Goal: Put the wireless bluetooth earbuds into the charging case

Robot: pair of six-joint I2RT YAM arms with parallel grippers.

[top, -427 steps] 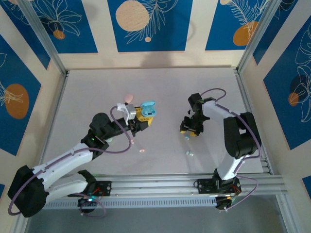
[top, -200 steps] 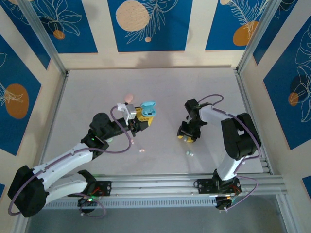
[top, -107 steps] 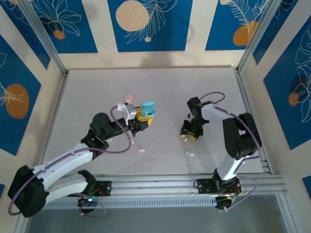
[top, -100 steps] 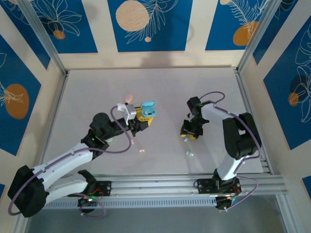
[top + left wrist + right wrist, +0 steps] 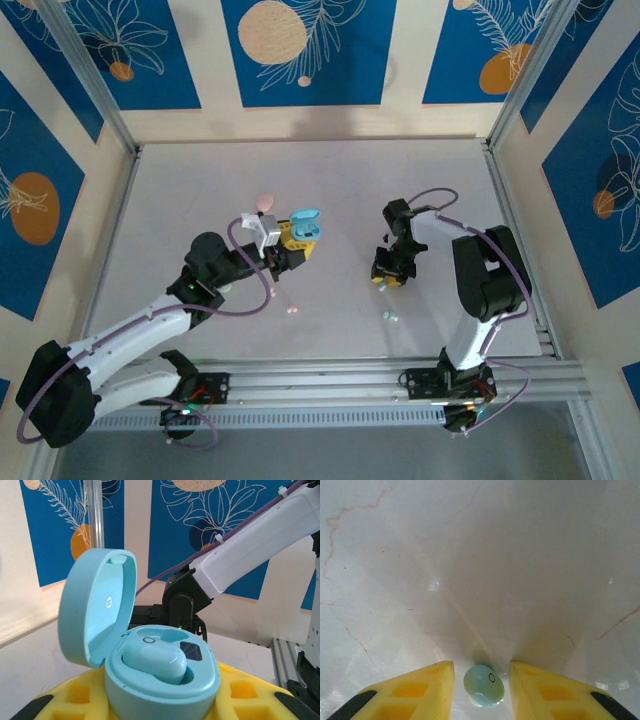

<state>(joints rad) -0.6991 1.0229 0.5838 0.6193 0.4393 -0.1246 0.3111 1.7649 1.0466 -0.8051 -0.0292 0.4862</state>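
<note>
A pale blue charging case sits between the yellow fingers of my left gripper, which is shut on it and holds it above the table. Its lid stands open, and one pale blue earbud lies in it. From above, the case is left of centre at the left gripper. My right gripper points down at the table. A pale blue earbud lies between its yellow fingers, with a thin gap on each side. That right gripper is right of centre.
Another pale bud lies on the table just in front of the right gripper. A pink bud lies in front of the left gripper. A small rounded pink item rests behind the case. Metal rails edge the white table.
The right gripper's fingers have narrowed around the pale blue earbud, and the gripper shifted slightly. The left arm and the case have not moved.
</note>
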